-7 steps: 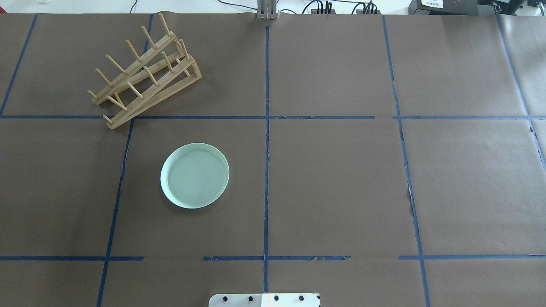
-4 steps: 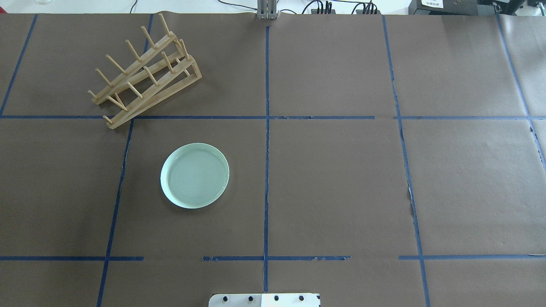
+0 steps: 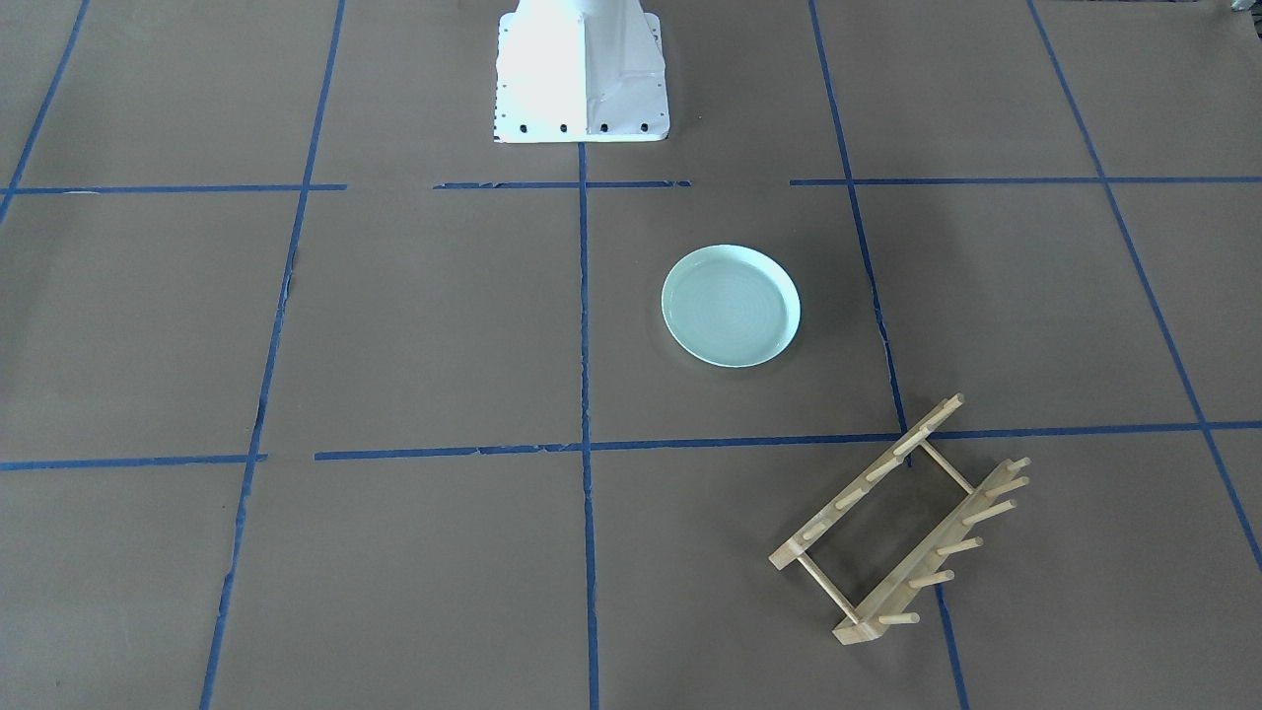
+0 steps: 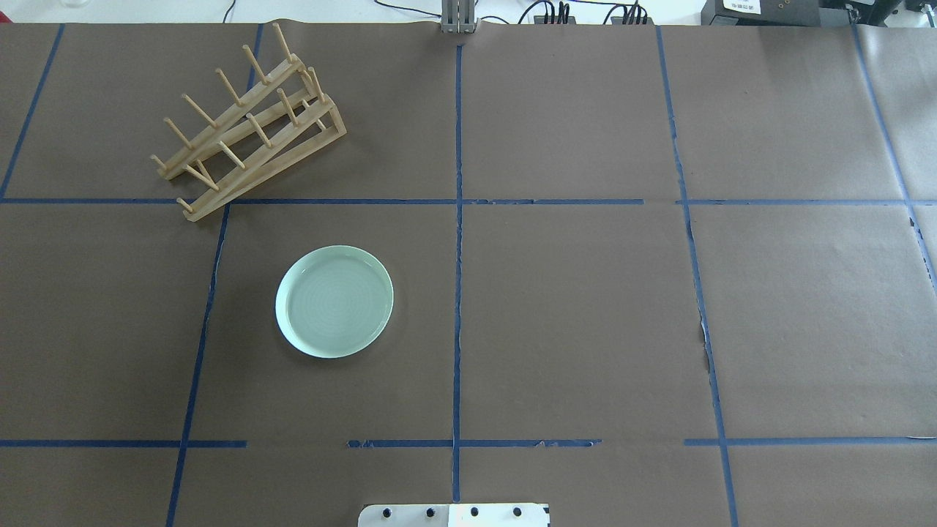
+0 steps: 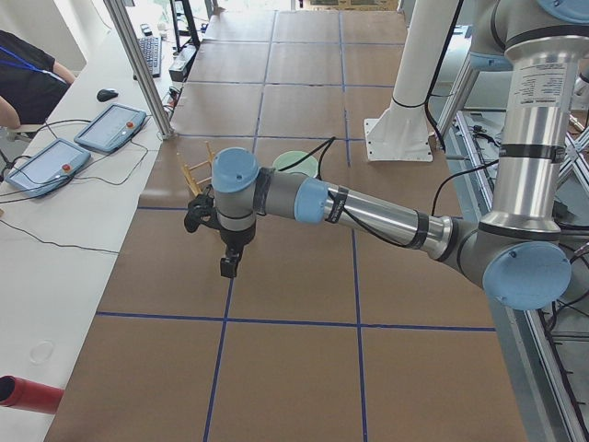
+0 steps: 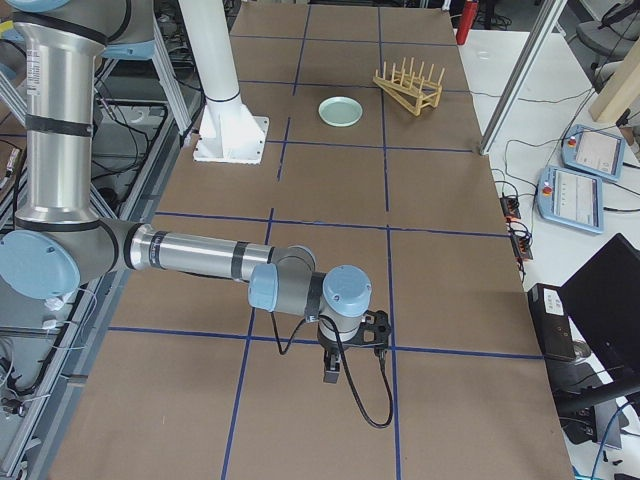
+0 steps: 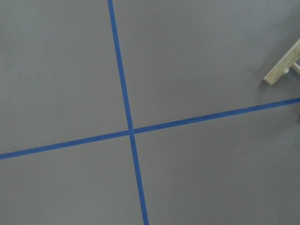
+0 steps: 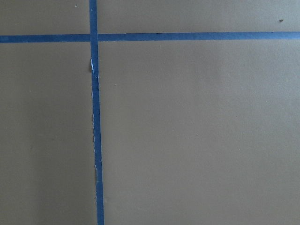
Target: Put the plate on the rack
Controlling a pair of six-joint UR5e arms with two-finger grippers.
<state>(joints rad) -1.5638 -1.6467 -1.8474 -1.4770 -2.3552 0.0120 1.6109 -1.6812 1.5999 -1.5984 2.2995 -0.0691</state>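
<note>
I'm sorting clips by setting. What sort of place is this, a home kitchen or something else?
Most likely a robotics lab, not a kitchen: the table is papered brown and gridded with blue tape, the robot's left arm reaches over it, and teach pendants lie on the side bench.

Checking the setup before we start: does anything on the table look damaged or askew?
The rack sits diagonally to the tape lines, one end crossing one. The blue tape is frayed along a line on the robot's right. The plate lies flat, intact.
</note>
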